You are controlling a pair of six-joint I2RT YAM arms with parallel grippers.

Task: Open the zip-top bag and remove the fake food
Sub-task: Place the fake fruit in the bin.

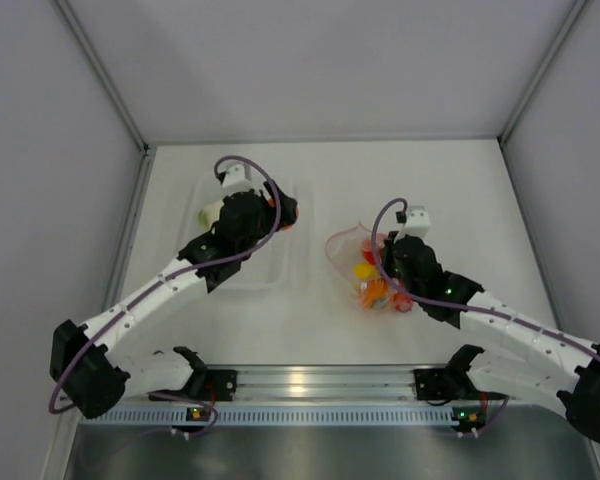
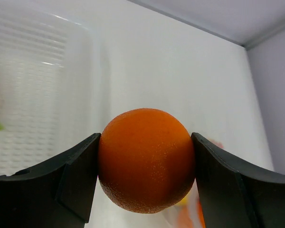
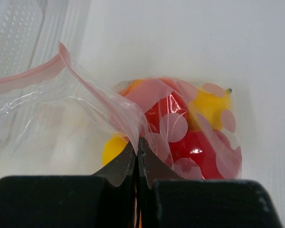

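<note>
The zip-top bag lies on the bench, right of centre and apart from the clear tray on its left. Its film is clear with pale pink dots. The pink zip strip stands lifted and parted, so the mouth gapes toward the tray side. Fake food sits in the bag's closed end: red, yellow and orange pieces packed together and touching.

The right hand is clenched on the bag, with a fold of film just below the strip pinched between its closed fingertips.

One orange is outside the bag. The left hand grasps it, one finger pressed against each side of the fruit. This hand hangs over the far right part of the tray. Whether the orange touches the tray floor cannot be told.

A pale piece with a green edge lies in the tray's far left part, beside the left arm.
</note>
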